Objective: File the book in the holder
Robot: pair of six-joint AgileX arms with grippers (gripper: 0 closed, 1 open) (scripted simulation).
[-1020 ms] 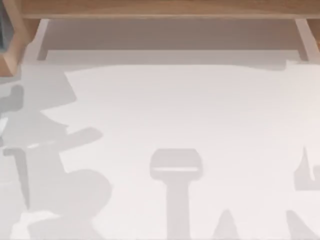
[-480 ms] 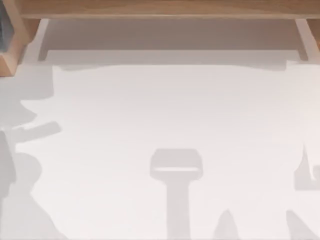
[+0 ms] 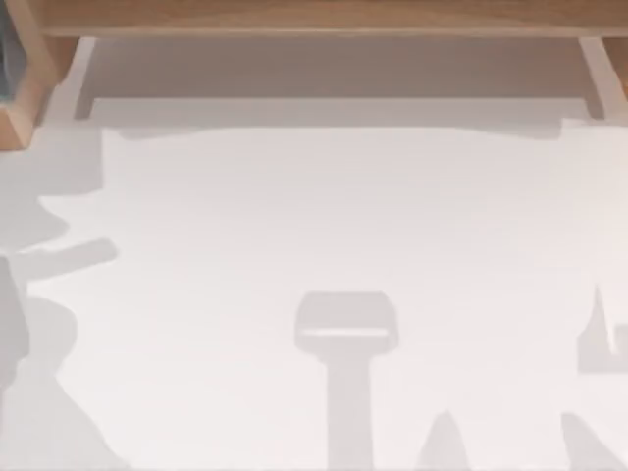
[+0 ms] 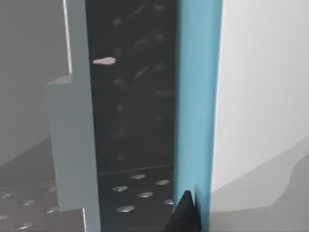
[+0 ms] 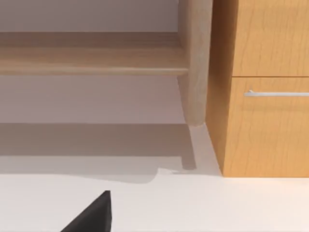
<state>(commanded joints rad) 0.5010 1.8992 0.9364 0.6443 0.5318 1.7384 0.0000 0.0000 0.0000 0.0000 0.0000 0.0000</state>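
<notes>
The book [image 4: 198,96] stands as an upright teal strip close in front of the left wrist camera. My left gripper [image 4: 187,216] is shut on its lower end, with one black fingertip [image 4: 183,220] against the cover. Beside the book are a grey upright panel [image 4: 72,145] and a dark dimpled floor [image 4: 135,188]. In the top view orange-brown wooden furniture pokes in at the far left back corner, with a dark teal sliver [image 3: 4,59] at its inner side. My right gripper [image 5: 99,215] is parked open above the table near the back right.
A long pale wooden shelf [image 3: 324,20] on whitish legs [image 3: 599,78] runs along the back of the white table [image 3: 324,216]. An orange-brown cabinet [image 5: 265,96] with a drawer handle stands beside the shelf's right leg. Arm shadows lie at the left and front.
The left arm's shadow slid leftward, mostly off the table's left edge, between one second and half a second ago. Since then it has barely shifted. The right arm's shadow has stayed put.
</notes>
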